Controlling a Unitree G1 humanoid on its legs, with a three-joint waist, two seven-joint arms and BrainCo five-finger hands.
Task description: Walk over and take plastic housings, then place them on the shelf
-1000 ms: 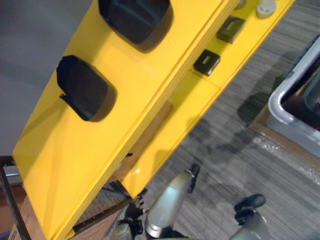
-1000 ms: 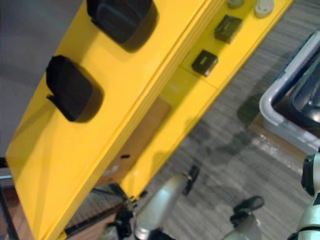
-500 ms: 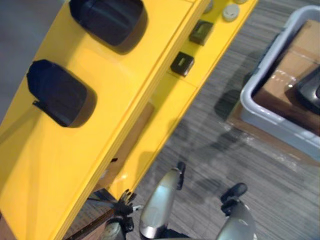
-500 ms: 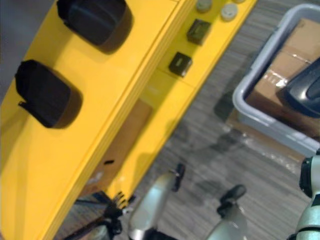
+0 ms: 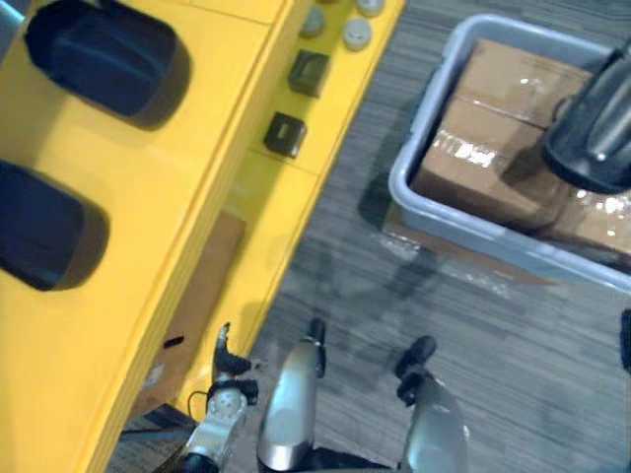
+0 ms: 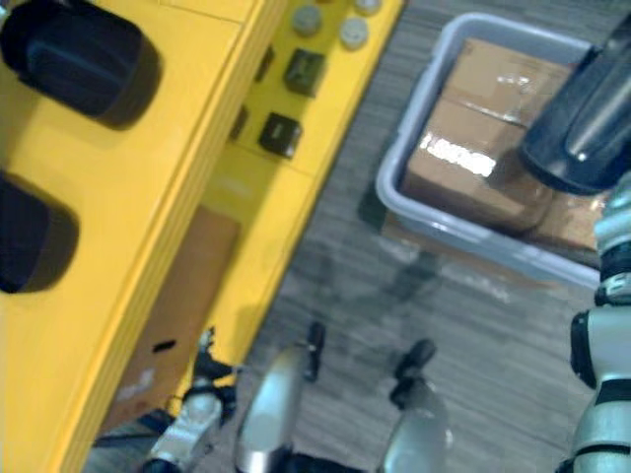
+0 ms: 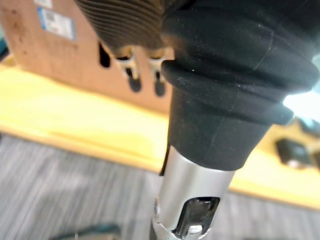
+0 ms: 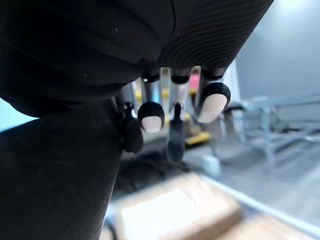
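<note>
A black rounded plastic housing [image 5: 99,57] and a second housing of the same kind [image 5: 35,229] are resting, apart from each other, on the top board of the yellow shelf [image 5: 187,197]. On the lower board, two small dark square boxes [image 5: 309,71] and pale round discs [image 5: 355,34] are sitting in a row. A brown cardboard box [image 5: 202,286] is being sheltered under the shelf. On the grey striped carpet floor [image 5: 394,296], a grey plastic tote [image 5: 463,229] is being used to hold taped cardboard boxes [image 5: 483,148], with a dark glossy rounded piece [image 5: 592,128] held above them. The left hand [image 5: 227,370] is hanging low by the shelf's near end, fingers loose and straight, with nothing being held. The right hand [image 8: 212,101] is hanging over cardboard, fingers closed on the dark glossy piece.
</note>
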